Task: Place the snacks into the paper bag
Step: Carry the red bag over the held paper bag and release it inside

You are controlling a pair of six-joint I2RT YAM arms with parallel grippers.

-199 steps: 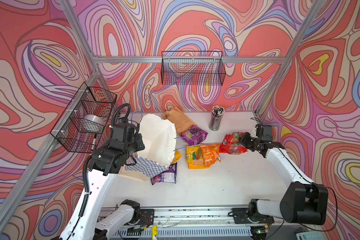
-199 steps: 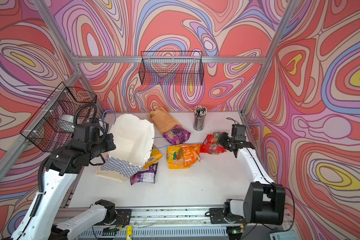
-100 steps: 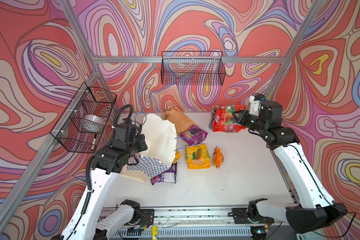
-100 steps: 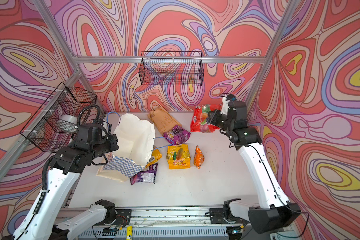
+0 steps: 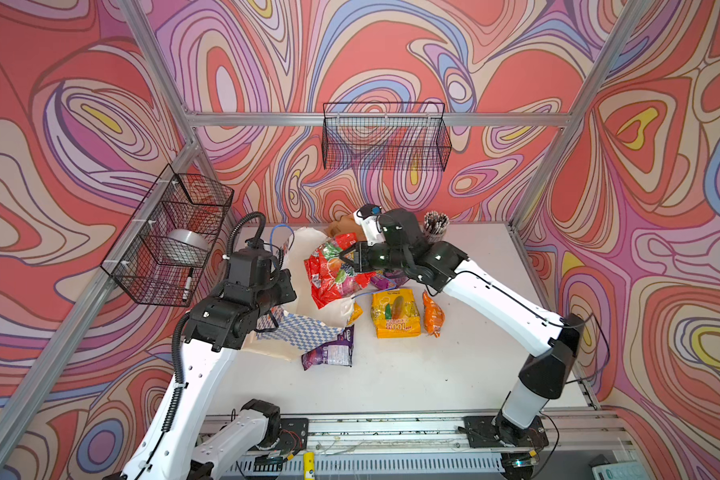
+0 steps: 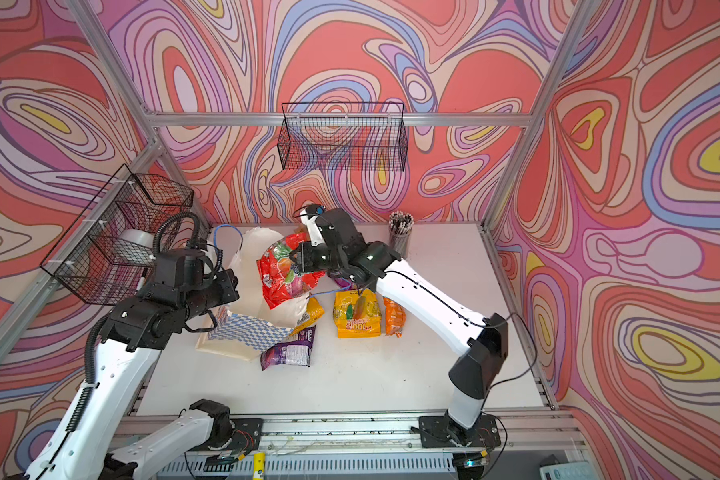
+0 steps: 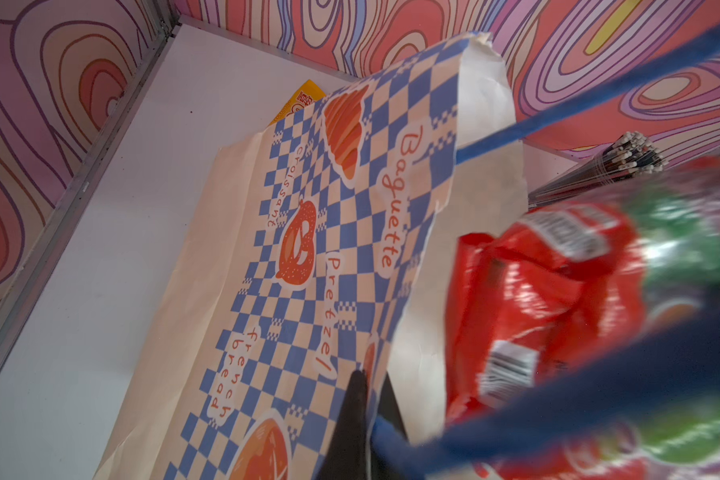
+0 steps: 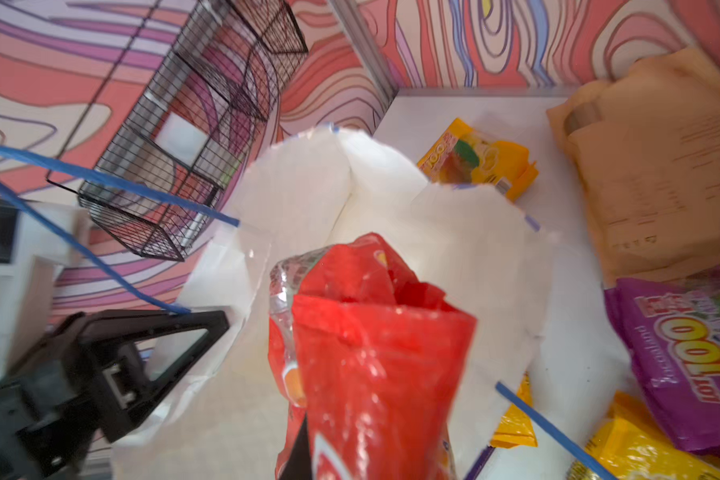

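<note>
Yellow packets [image 8: 474, 162] [image 8: 514, 424] [image 8: 641, 453] three, purple packets [image 5: 329, 351] [image 8: 682, 361] two, orange packet [image 5: 433, 313] one, red packet [image 5: 333, 274] one; paper bag [image 5: 300, 330] one; baskets [image 5: 385, 141] [image 5: 171, 241] two.

2 overhead, 2 close wrist views share bag [image 5: 300, 332].

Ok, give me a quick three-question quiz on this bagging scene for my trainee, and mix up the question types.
1. True or false: the right gripper holds the red packet over the open mouth of the paper bag.
2. The left gripper is: A shut on the paper bag's rim; B wide open above it; C holding a snack.
3. Fill in: in a top view, the packet lying just right of the yellow packet is ___.
Key: 1 true; 2 A; 3 orange, the orange packet.
</note>
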